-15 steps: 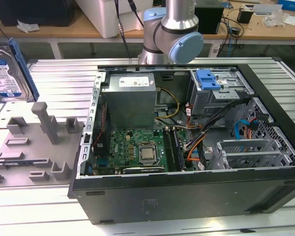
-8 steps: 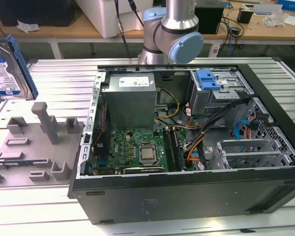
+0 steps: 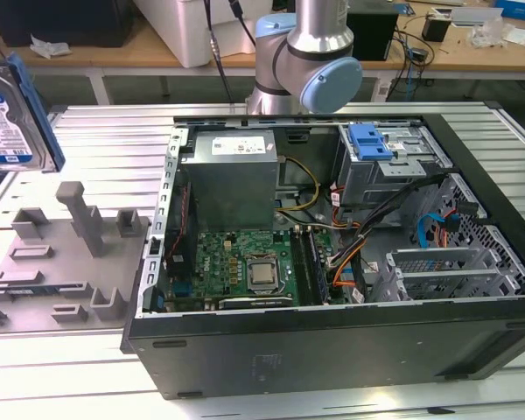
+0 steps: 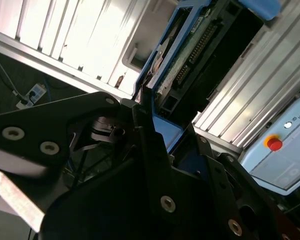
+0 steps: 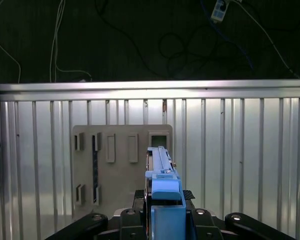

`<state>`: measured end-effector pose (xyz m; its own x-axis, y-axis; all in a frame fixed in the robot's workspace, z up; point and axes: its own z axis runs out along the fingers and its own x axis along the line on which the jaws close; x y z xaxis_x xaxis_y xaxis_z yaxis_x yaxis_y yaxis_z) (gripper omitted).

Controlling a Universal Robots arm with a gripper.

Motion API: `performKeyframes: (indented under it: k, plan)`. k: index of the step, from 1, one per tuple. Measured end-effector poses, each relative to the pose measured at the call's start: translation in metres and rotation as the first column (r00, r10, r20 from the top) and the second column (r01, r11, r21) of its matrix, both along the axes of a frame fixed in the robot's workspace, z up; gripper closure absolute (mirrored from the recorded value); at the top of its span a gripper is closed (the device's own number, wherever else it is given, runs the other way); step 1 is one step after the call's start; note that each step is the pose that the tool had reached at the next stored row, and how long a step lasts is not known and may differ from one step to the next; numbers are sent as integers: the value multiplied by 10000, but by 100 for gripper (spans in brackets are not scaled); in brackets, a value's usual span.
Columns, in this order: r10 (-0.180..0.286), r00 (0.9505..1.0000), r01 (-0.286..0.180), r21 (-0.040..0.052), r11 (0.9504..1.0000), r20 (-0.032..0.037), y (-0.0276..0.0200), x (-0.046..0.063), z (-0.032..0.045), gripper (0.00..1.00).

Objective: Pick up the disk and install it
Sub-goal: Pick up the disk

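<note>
Quick status: gripper (image 5: 163, 196) is clamped on the disk (image 3: 9, 122), so it's off the table and up in the air. In the exterior view the disk hangs at that view's left edge, label side facing the cam, w/ its blue bracket (image 3: 42, 114) along the edge, above the grey fixture plate (image 3: 61, 254) and well apart from the PC case (image 3: 332, 350). In the first wrist view you see the disk (image 5: 160, 160) edge-on, blue bracket end nearest the cam, black fingers (image 5: 188, 194) on either side of it, and the fixture plate (image 5: 120, 170) w/ its slots lying below on the slatted alu table (image 5: 240, 150). The second wrist view catches the disk (image 4: 190, 50) from the circuit-board side, sticking out past the black gripper body. The case lies on its side w/ the panel off: PSU box (image 3: 232, 175) at the back, mobo (image 3: 236, 262) in front of it, grey drive cage w/ a blue latch (image 3: 372, 144) toward the exterior view's right. The arm (image 3: 306, 52) stands behind the case.
</note>
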<state>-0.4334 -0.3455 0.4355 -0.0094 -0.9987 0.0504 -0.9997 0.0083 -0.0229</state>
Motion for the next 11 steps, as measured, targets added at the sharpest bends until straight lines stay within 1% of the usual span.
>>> performKeyframes:
  k: [9,11]
  plan:
    - [1,10000,-1,-29,10000,0,0,2,78,64]
    - [0,10000,0,-38,10000,0,0,2,105,64]
